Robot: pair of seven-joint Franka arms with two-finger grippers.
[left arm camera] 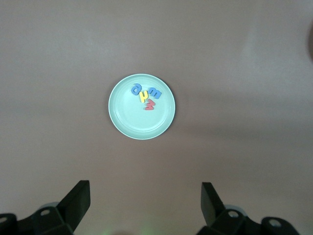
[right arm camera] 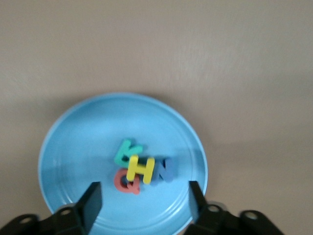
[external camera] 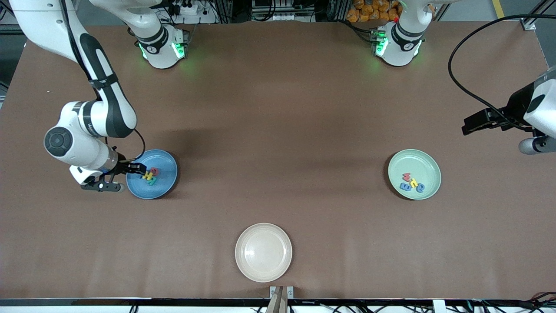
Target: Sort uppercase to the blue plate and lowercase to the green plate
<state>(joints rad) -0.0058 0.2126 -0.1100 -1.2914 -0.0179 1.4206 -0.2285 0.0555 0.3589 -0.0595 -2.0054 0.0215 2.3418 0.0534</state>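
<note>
The blue plate (external camera: 163,167) (right arm camera: 73,147) holds the uppercase letters in a heap: teal K (right arm camera: 128,151), yellow H (right arm camera: 141,169), red G (right arm camera: 124,182) and blue W (right arm camera: 164,171). My right gripper (external camera: 138,168) (right arm camera: 144,205) is open and empty, low over that plate's rim. The green plate (external camera: 423,163) (left arm camera: 127,115) holds the lowercase letters: red w (left arm camera: 150,105), yellow h (left arm camera: 144,96), blue e (left arm camera: 155,92) and blue m. My left gripper (external camera: 471,124) (left arm camera: 145,200) is open and empty, high over the table beside the green plate.
A beige plate (external camera: 263,252) with nothing on it lies near the table's front edge, midway between the two arms' ends. A black cable (external camera: 460,82) hangs over the table at the left arm's end.
</note>
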